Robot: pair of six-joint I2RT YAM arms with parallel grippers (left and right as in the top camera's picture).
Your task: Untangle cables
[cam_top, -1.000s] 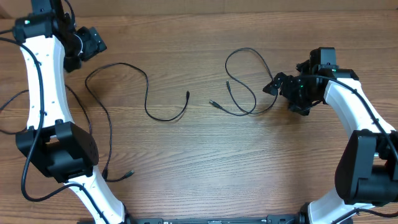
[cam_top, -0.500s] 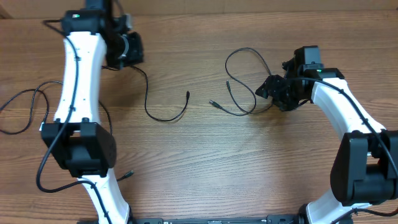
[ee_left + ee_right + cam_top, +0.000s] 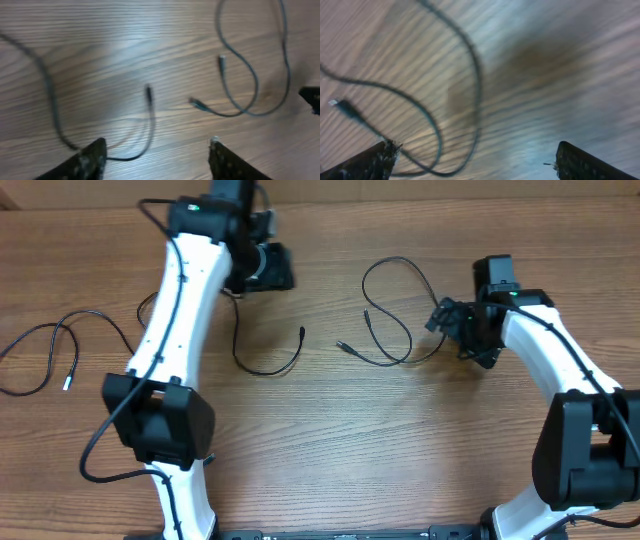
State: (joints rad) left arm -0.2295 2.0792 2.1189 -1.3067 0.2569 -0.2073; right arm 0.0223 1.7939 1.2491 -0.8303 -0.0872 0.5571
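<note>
Left hand point(image 3: 157, 159): fingers apart, empty, beside the middle cable point(image 3: 262, 372).
Right hand point(image 3: 472, 160): apart, empty.
Risk: closing on the right cable point(image 3: 478, 85) where it loops could pinch two strands — tightening the tangle.

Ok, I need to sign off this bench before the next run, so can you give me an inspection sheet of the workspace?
Surface: wooden table, bare grain, no spills seen.
Job's things: three thin black cords, the left and middle ones touching near the front: left cord with a light tip, middle cord in an open curve, right cord looped across itself.
Clutter: nothing seen.
Grippers: left end effector open, holding nothing; right end effector open, holding nothing.
Cables: thicker black arm wire loops beside the left arm's base.
Surroundings: pale strip beyond the table's far edge, too little shown to identify.
</note>
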